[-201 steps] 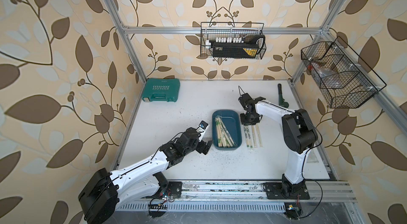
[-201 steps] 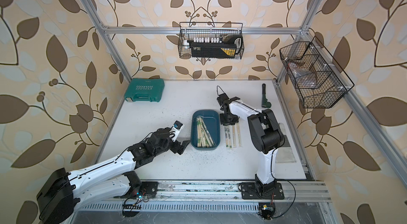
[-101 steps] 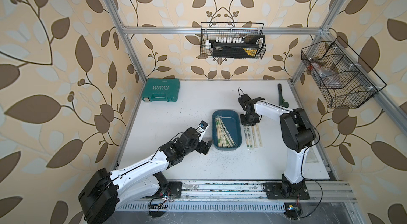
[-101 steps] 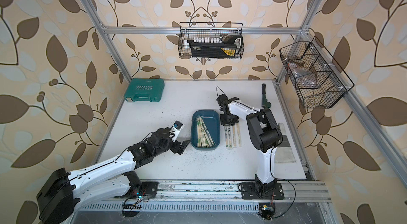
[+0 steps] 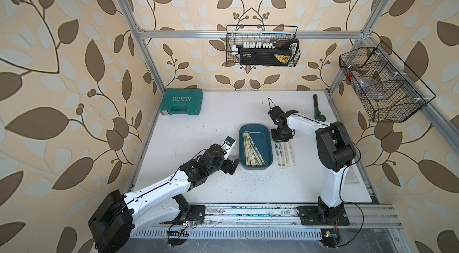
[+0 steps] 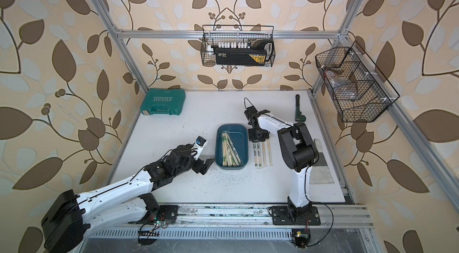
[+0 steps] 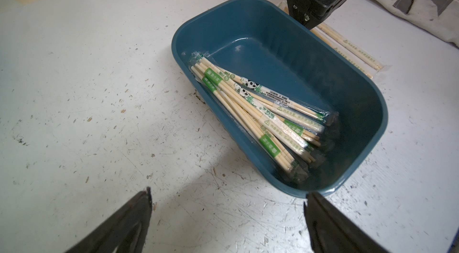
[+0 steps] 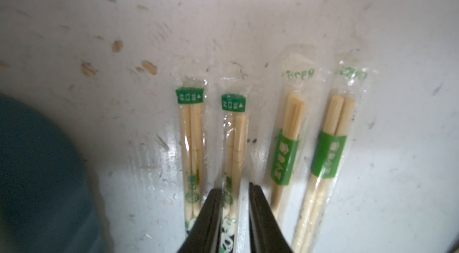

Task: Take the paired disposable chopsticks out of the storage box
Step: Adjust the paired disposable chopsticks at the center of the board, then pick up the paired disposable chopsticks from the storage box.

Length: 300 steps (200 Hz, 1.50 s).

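**Right elbow edges over; both grippers keep their places**

Little has changed since a second ago. The right arm's black elbow block has edged slightly toward 9 o'clock. The right gripper (image 8: 234, 189) stays over the 12 o'clock end of the row beside the box. The left arm has not moved, and the sticks lie as before.

The right gripper's jaws stand narrow, open on either side of one sleeved pair (image 8: 236, 140), second from the box, which lies flat on the table. The left gripper (image 5: 233, 164) is spread wide and holds nothing. It sits low at 8 o'clock of the storage box (image 5: 262, 140), just beside its corner.

Most of the paired disposable chopsticks (image 5: 250, 150) lie inside the box, fanned along its 9 o'clock wall. A row of four pairs (image 5: 285, 152) lies side by side on the table at 3 o'clock of the box, just beside it.

The white table (image 5: 198, 127) is scuffed and scattered with dark specks. A green tool case (image 5: 181, 102) marked EXPLOIT sits at its 11 o'clock corner, and a dark green tool (image 5: 318, 109) lies at 1 o'clock. Leaf-patterned wallpaper covers the walls behind an aluminium frame. A wire basket (image 5: 262, 48) hangs at 12 o'clock and a side basket (image 5: 382, 85) at 2 o'clock. A metal rail (image 5: 248, 214) along 6 o'clock carries both arm bases.
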Each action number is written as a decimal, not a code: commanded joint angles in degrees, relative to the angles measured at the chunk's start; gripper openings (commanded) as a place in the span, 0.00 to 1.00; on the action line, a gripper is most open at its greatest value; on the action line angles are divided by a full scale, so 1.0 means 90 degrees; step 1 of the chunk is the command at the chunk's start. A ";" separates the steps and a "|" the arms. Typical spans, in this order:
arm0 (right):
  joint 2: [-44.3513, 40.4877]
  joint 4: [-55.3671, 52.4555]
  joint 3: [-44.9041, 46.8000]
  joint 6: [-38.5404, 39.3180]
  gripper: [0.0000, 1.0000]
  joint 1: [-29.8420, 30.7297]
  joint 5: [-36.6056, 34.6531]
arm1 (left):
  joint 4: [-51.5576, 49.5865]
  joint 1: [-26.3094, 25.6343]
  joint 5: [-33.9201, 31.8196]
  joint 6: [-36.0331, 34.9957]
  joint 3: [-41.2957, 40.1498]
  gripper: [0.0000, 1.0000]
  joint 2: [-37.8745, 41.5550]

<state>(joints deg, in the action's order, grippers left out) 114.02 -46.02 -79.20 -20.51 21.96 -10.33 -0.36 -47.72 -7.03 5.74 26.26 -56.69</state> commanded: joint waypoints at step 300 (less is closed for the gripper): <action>-0.0687 -0.0648 -0.1275 -0.0418 0.34 0.1955 0.0168 | 0.0274 -0.0059 -0.0182 -0.0061 -0.0071 0.99 0.0644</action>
<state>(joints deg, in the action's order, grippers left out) 103.18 -51.68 -88.14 -23.46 39.22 -9.39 1.34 -47.72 -7.99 5.78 24.43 -50.61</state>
